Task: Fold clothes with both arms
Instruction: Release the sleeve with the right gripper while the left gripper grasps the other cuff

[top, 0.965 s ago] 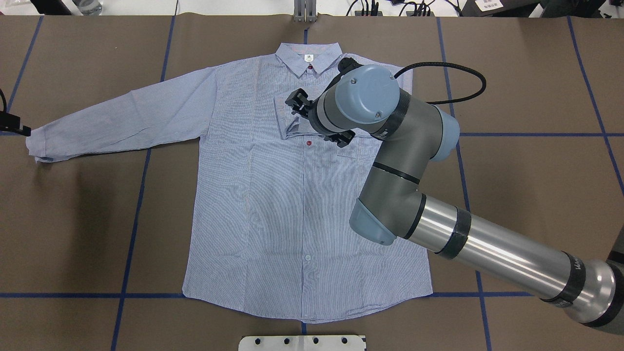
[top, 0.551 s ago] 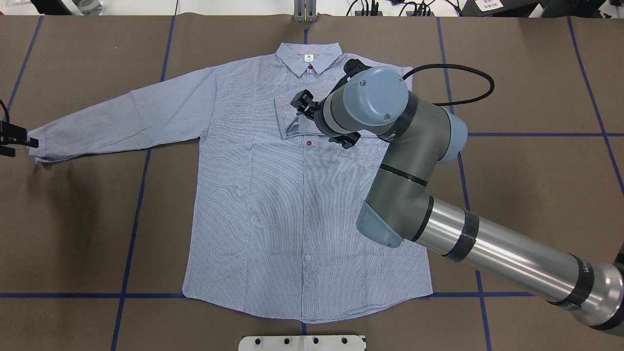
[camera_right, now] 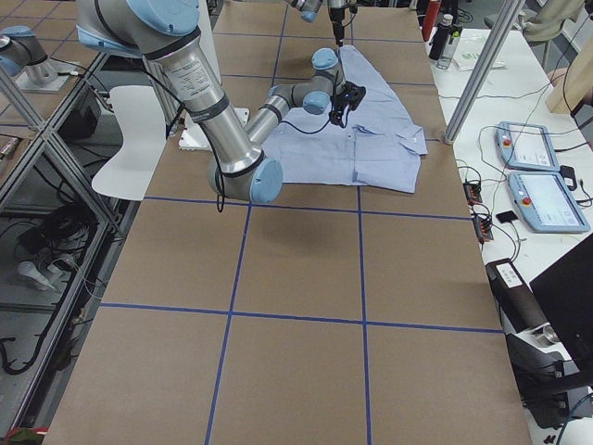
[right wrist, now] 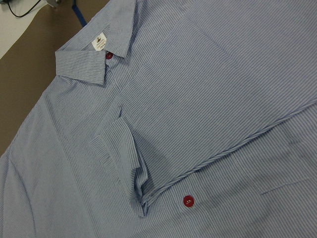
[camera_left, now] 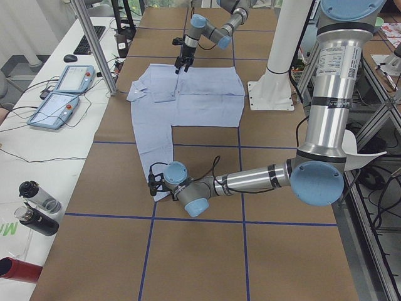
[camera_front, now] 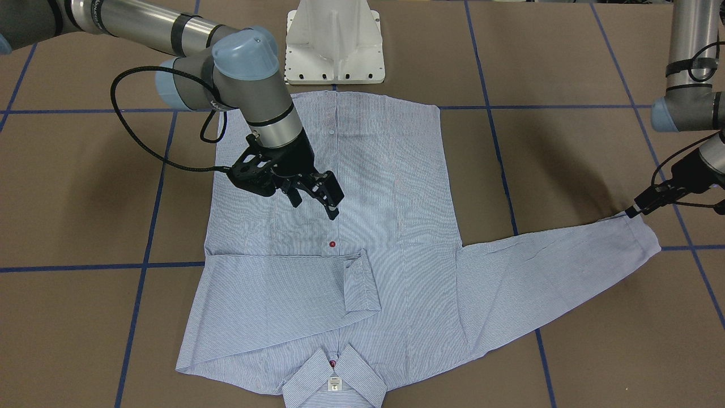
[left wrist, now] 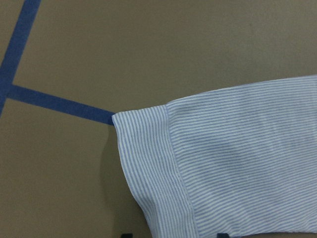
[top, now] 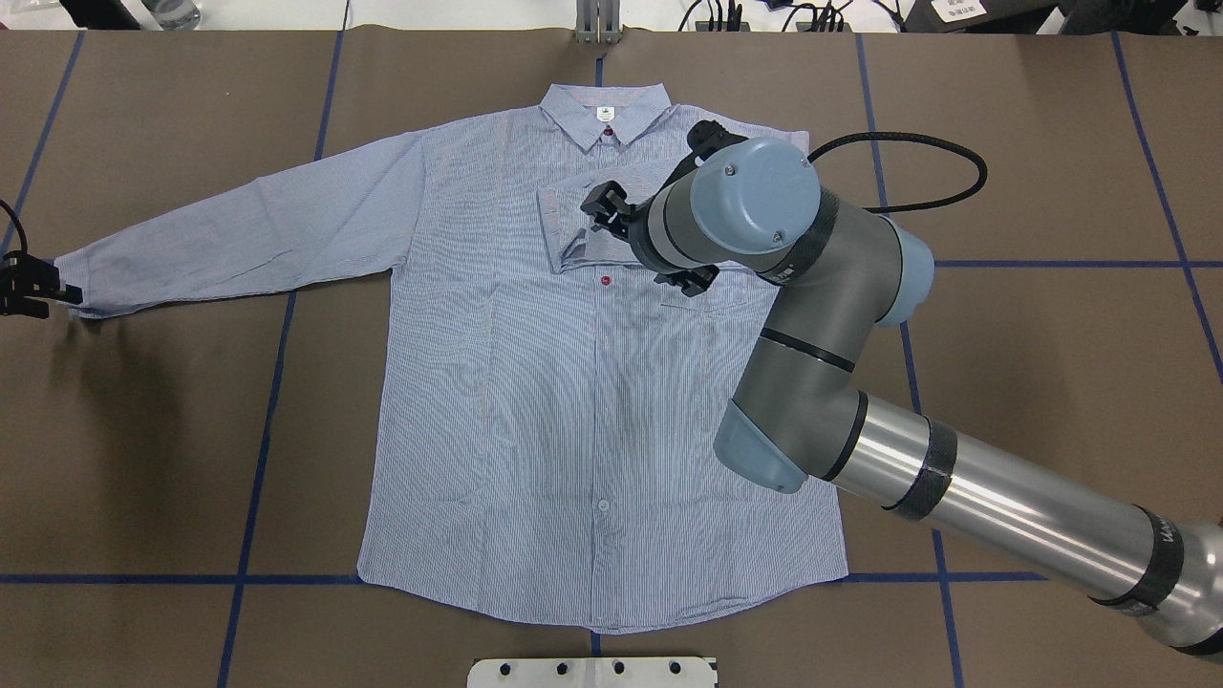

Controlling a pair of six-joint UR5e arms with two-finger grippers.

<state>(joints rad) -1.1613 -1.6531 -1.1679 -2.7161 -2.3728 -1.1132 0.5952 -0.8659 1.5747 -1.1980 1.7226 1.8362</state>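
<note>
The brown table with its blue tape grid carries the shirt flat and front up, collar at the far edge from the robot. One sleeve already lies folded across the chest, with its cuff just beside the button line. The other sleeve is your concern. Its long axis runs sideways from the shoulder out toward the robot's left, slanting slightly nearer the robot as it goes. Its cuff ends right at the left gripper. In the left wrist view the two fingertips stand well apart at the bottom edge with the cuff between them, so that gripper is spread and not yet pinching. The right gripper hangs over the chest near the folded cuff, fingers wide and holding nothing. The left arm is plainly the nearer one. You would likely pinch the cuff there and carry it rightward along the sleeve's own line, across the chest.
</note>
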